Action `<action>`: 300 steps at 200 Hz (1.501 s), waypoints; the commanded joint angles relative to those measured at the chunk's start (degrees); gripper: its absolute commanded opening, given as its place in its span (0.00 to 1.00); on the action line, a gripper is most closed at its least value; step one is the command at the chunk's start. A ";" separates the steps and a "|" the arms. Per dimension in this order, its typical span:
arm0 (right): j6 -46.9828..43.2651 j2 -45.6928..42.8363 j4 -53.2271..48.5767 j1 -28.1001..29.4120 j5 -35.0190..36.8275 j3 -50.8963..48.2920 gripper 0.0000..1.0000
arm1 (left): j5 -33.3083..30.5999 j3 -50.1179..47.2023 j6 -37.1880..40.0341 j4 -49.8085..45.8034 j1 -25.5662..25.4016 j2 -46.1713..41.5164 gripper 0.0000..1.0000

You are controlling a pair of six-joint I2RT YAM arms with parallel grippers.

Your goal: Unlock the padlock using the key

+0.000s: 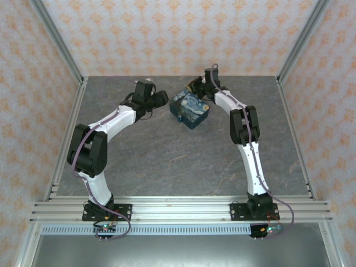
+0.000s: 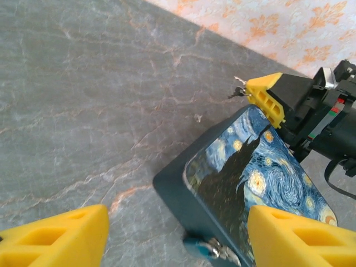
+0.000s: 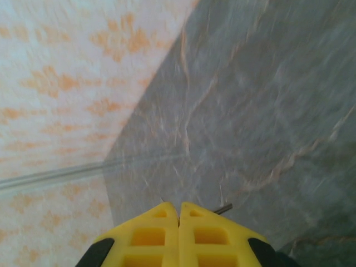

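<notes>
right gripper (image 3: 179, 210), clenched on a small silver metal key (image 2: 239, 92), hovers beyond the dark teal starry-night box (image 2: 250, 172); left gripper (image 1: 159, 99) hangs released at its left, likely to steady it

The left arm (image 1: 103, 127) and the right arm (image 1: 245, 127), white with black joints, rise from an aluminium rail (image 1: 178, 209) at the near edge of a grey marbled table (image 1: 167, 161). Both bend toward a dark blue box (image 1: 190, 109) with a swirling starry print. The left gripper (image 1: 160, 99) sits just beside the box's left corner, and the right gripper (image 1: 194, 87) is at its far corner. Orange-patterned walls (image 1: 178, 33) enclose the table.
</notes>
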 commanded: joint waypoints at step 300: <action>1.26 -50.17 21.58 -1.25 4.54 -61.12 0.00 | -1.56 -28.64 -10.90 16.11 -26.83 -10.78 0.70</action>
